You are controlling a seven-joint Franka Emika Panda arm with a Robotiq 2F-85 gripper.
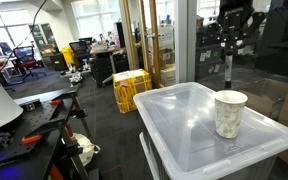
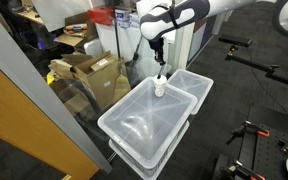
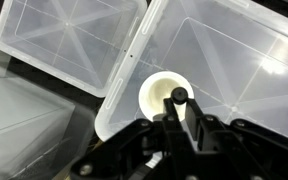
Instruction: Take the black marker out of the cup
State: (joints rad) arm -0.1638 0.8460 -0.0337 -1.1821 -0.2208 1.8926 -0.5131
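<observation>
The cup (image 1: 230,114) is white with a mottled grey pattern and stands upright on a translucent bin lid (image 1: 179,120). It shows in both exterior views, small in the higher one (image 2: 160,89). My gripper (image 1: 229,48) hangs straight above it, shut on the black marker (image 1: 228,72). The marker hangs vertically, with its lower tip at about the cup's rim or just above it. In the wrist view the marker's round end (image 3: 179,97) sits between my fingers (image 3: 180,108), over the cup's open mouth (image 3: 156,97). The gripper also shows from above (image 2: 159,52).
Two translucent plastic bins sit side by side: the one under the cup (image 2: 189,88) and another one (image 2: 144,125). Yellow crates (image 1: 131,88), a glass partition (image 1: 169,40), cardboard boxes (image 2: 94,75) and tripod legs (image 2: 249,65) stand around them.
</observation>
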